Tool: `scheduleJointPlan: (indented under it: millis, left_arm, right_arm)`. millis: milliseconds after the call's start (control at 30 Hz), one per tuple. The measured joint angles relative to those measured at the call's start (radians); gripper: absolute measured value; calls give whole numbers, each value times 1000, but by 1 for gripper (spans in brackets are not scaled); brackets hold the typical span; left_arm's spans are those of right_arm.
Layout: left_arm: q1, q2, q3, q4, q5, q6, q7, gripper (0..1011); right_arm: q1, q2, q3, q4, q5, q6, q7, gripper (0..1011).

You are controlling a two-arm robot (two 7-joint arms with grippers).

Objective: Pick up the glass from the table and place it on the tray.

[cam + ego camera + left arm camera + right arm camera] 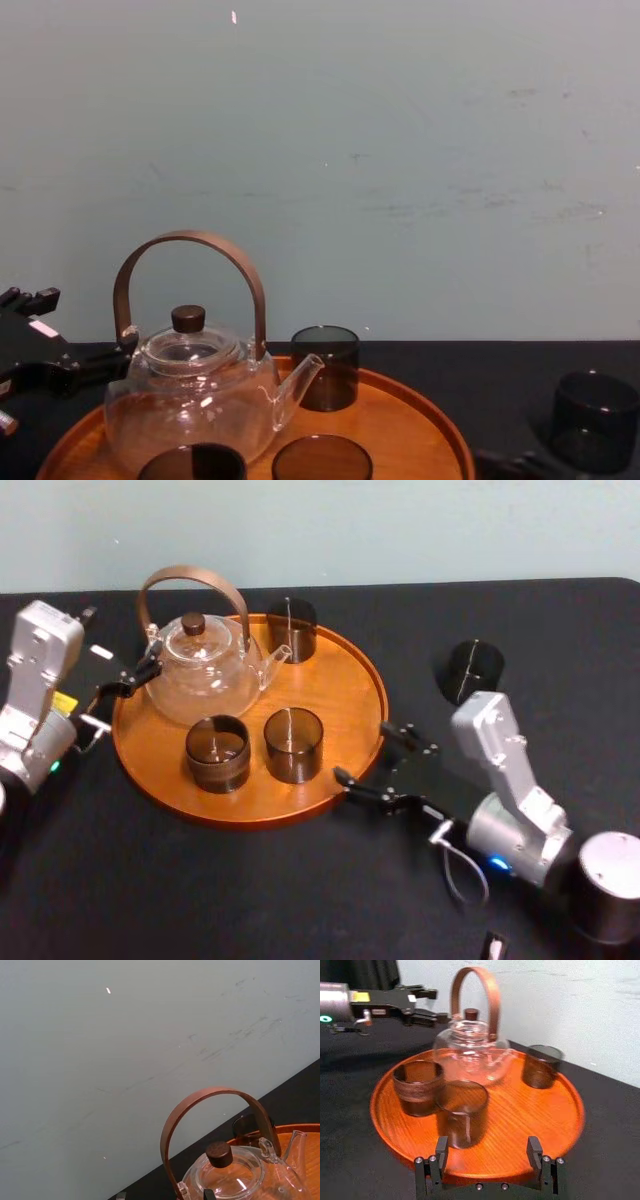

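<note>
Risks:
- Left gripper (pixel 125 692) sits close to teapot (pixel 205 665) handle, at tray (pixel 345 680) 9 o'clock. Any drift could nudge pot.
- Three other glasses (pixel 293 744) crowd tray. Fourth could clip them or catch rim on set-down.
- Right gripper (pixel 378 765) low, just beside rim at 4 o'clock. Hasty swing could topple glass (pixel 472 670); it looks smooth, likely slippery.

Pose:
- Left fingers apart, empty.
- Right fingers wide apart, empty, pointing into tray.
- Glass upright on table (pixel 560 620), off tray at 3 o'clock.

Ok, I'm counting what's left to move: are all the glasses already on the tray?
No, one dark glass stands on the table, apart from the tray, on its right side.
</note>
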Motion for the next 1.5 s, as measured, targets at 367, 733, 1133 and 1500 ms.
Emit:
scheduleJointPlan:
  millis: [367,733,1133,1500]
  left_arm:
    - [0,0,0,0,0,0,0,1001]
    - [0,0,0,0,0,0,0,1001]
    - [0,0,0,0,0,0,0,1001]
    - [0,0,0,0,0,0,0,1001]
  right_arm:
    - [-106,31,152,-47,35,-27,-71,1002]
    - [-113,17,249,-8,62,-27,-89,1002]
    - [-32,-1,287,90,72,-9,-77,1002]
    - [83,-16,272,232,55,-9,-54,1002]
